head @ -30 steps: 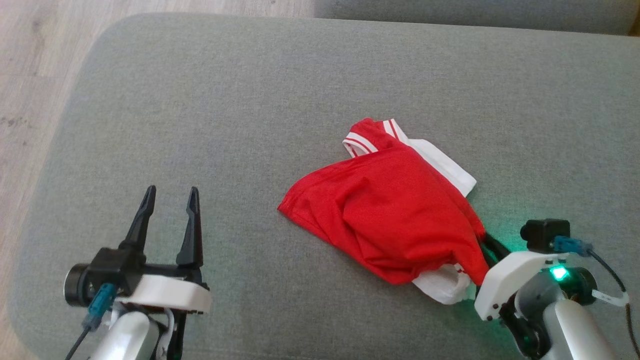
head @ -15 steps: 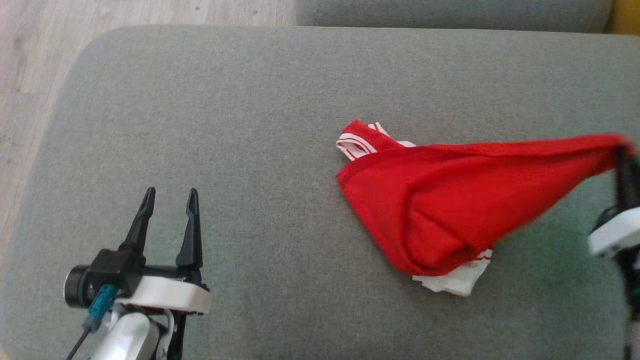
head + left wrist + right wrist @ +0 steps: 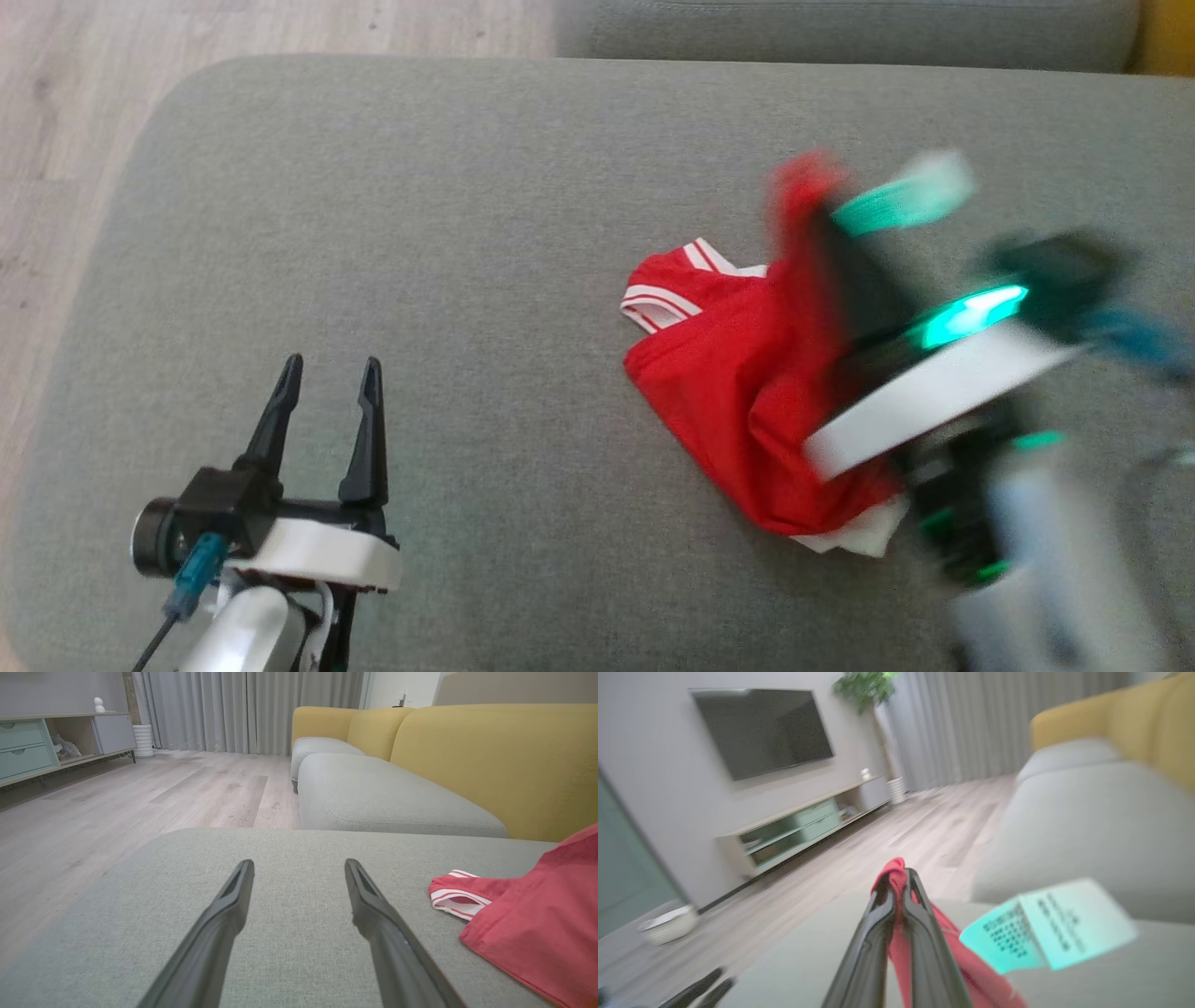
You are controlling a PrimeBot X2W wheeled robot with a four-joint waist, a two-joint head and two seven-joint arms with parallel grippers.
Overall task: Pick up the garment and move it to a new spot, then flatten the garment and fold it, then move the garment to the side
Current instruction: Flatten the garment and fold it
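1. The right pincer (image 3: 899, 884) is clamped tight on a fold of the red garment (image 3: 728, 392). In the right wrist view a bunch of red cloth pokes out above the pressed-together fingertips.
2. In the head view that pincer and its arm are smeared by blur at the right of the frame, so the finger outlines are hard to trace. The pinched cloth rises to a red peak in the upper right, lifted off the cushion.
3. The rest of the garment lies crumpled right of centre on the grey cushion (image 3: 420, 233). Its red-and-white striped trim (image 3: 667, 299) shows at its left edge, and a white piece (image 3: 859, 539) peeks out at its lower edge. The blurred arm covers its right part.
4. A pale tag (image 3: 1048, 926), tinted green, hangs just beside the right pincer. Its print is too blurred to read.
5. The left pincer (image 3: 332, 369) sits at the lower left of the head view with its fingers spread wide and nothing between them. It is over bare cushion and well apart from the garment. Whether it touches the cushion cannot be told.
6. In the left wrist view the garment is cut off by the right edge of the frame.
7. The wooden floor (image 3: 75, 93) shows at the upper left of the head view.
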